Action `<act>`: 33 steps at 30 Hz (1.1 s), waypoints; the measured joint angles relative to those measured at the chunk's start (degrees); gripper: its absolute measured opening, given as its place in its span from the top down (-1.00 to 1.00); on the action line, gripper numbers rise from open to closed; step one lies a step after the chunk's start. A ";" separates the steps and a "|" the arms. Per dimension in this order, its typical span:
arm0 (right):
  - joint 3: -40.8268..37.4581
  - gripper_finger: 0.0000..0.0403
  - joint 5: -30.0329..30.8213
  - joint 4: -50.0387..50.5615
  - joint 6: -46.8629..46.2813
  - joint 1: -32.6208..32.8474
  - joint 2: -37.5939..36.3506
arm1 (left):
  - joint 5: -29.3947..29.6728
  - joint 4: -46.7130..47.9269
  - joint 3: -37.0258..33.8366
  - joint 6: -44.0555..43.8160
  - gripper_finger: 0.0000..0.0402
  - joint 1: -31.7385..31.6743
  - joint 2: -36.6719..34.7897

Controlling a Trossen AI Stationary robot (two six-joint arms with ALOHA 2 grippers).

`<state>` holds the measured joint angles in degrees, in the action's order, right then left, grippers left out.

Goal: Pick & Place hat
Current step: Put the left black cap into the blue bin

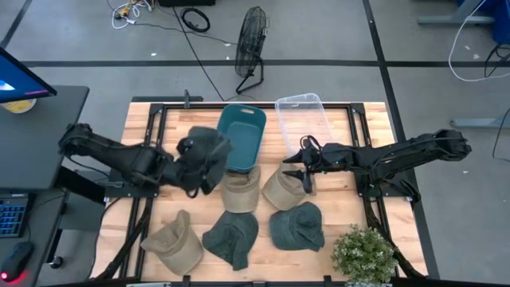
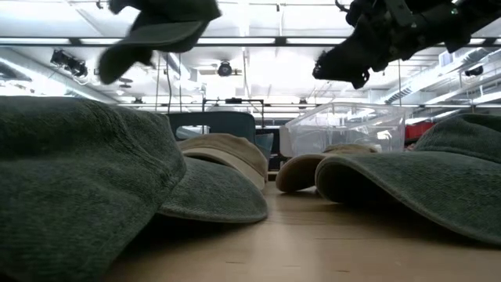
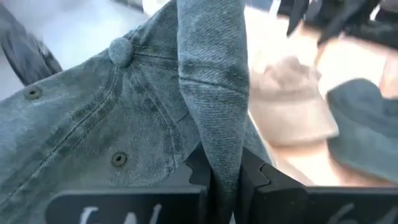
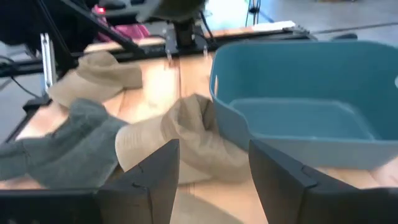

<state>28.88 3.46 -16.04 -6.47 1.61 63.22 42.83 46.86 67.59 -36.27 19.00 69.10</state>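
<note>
Left gripper (image 1: 194, 163) clamps a green hat (image 1: 209, 151), raised beside the teal bin (image 1: 243, 137). Right gripper (image 1: 307, 169), fingers spread and empty, hovers beside the bin's opposite side.

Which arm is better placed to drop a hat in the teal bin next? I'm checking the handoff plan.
Left. Its hand is shut on a green hat beside the teal bin; the right hand is open and empty.
</note>
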 joint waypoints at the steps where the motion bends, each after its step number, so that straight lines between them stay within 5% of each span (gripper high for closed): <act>1: 0.00 0.03 0.00 -0.77 -0.01 0.00 0.00 | 0.00 -1.49 0.00 2.65 0.86 -1.50 0.00; 12: 0.02 0.03 0.11 -0.69 -0.11 0.00 -0.04 | -0.04 -17.13 0.00 16.22 0.84 -18.01 6.80; 26: 0.02 0.03 0.11 1.34 -0.58 0.00 -0.04 | -4.37 -37.90 -0.04 21.35 0.84 -25.46 25.80; 33: 0.02 0.03 0.13 3.83 -0.58 0.00 -0.04 | -8.21 -30.48 -0.07 17.44 0.84 -26.62 28.63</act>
<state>28.91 3.59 -12.21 -7.05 1.61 63.18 34.62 16.38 67.53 -18.83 -7.62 97.73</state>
